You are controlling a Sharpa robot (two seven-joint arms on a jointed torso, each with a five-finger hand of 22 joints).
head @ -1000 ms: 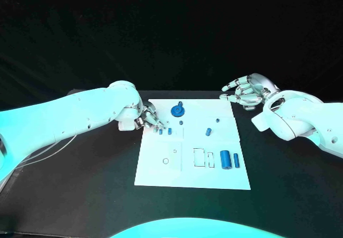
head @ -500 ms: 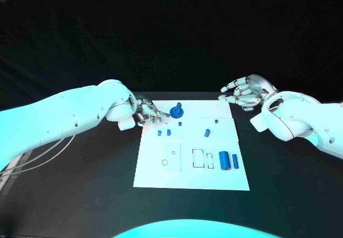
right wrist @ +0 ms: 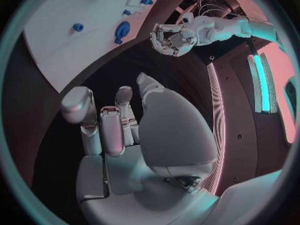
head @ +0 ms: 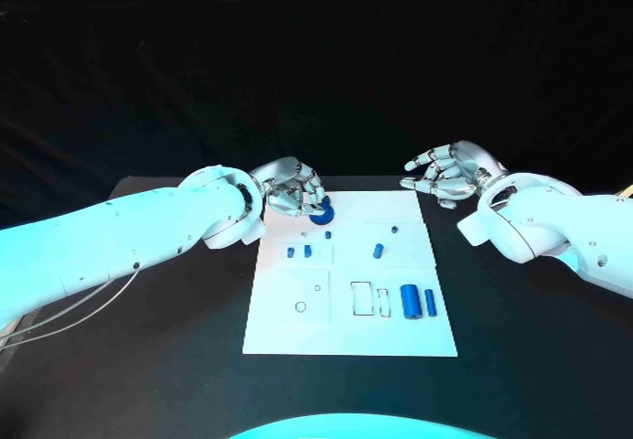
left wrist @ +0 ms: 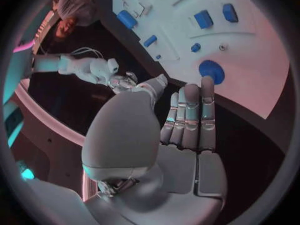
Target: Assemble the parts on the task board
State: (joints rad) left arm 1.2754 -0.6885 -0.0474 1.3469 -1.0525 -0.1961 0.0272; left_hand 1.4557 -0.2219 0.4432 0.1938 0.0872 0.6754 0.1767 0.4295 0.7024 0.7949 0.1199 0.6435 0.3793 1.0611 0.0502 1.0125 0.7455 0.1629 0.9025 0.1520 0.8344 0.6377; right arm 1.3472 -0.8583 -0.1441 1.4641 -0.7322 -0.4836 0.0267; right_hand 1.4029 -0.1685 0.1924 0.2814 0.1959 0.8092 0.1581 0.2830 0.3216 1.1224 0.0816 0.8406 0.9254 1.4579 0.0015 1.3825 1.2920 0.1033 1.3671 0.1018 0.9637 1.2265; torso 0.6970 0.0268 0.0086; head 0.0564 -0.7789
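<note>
The white task board lies mid-table. A round blue part with a knob sits near the board's far edge. It also shows in the left wrist view and the right wrist view. My left hand hovers just beyond that part, at the board's far left corner, fingers loosely bent and holding nothing. Its fingers reach toward the part without touching it. My right hand hangs off the board's far right corner, fingers curled apart and holding nothing. Small blue pegs stand left of centre.
Two blue cylinders lie side by side at the board's right, next to outlined slots. A short blue peg lies mid-board, and another small one sits beyond it. Black tabletop surrounds the board.
My left hand has moved from the board's left edge beside the small pegs to the far left corner, next to the round part. The right hand has stayed where it was.
</note>
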